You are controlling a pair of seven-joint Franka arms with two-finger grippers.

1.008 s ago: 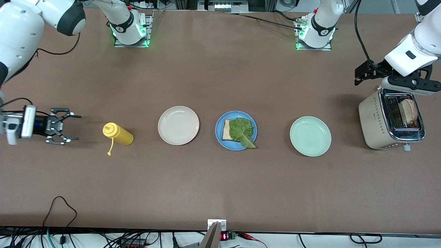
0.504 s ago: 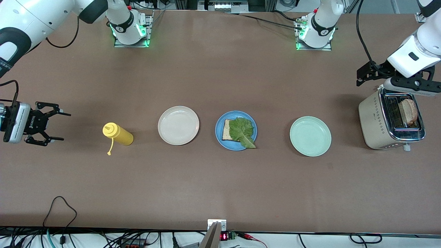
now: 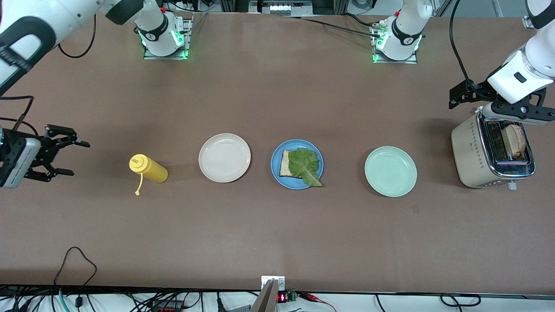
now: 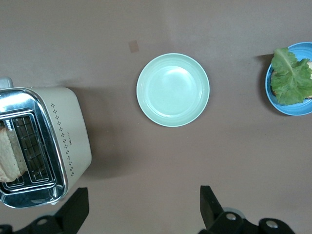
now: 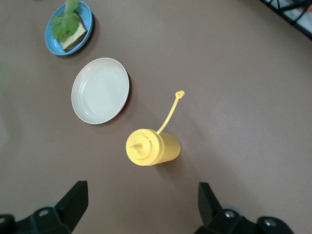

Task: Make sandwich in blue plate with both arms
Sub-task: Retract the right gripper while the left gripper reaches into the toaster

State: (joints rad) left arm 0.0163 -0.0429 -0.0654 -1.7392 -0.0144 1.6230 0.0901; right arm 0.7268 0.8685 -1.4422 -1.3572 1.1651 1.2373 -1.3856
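Observation:
The blue plate (image 3: 289, 183) sits mid-table and holds one bread slice (image 3: 285, 164) with a green lettuce leaf (image 3: 304, 165) on top. A second bread slice (image 3: 514, 140) stands in a slot of the toaster (image 3: 472, 156). My left gripper (image 3: 516, 115) hangs open and empty in the air above the toaster; its wrist view shows the toaster (image 4: 73, 131) beside the gripper (image 4: 142, 209). My right gripper (image 3: 80, 158) is open and empty at the right arm's end of the table, apart from the yellow bottle (image 3: 149, 170).
A cream plate (image 3: 224, 157) lies between the yellow bottle and the blue plate. A pale green plate (image 3: 390, 171) lies between the blue plate and the toaster. The bottle's cap tether (image 5: 169, 112) trails on the table.
My right gripper has drawn back from the yellow bottle toward the right arm's end of the table. My left gripper has shifted slightly above the toaster. Nothing was grasped.

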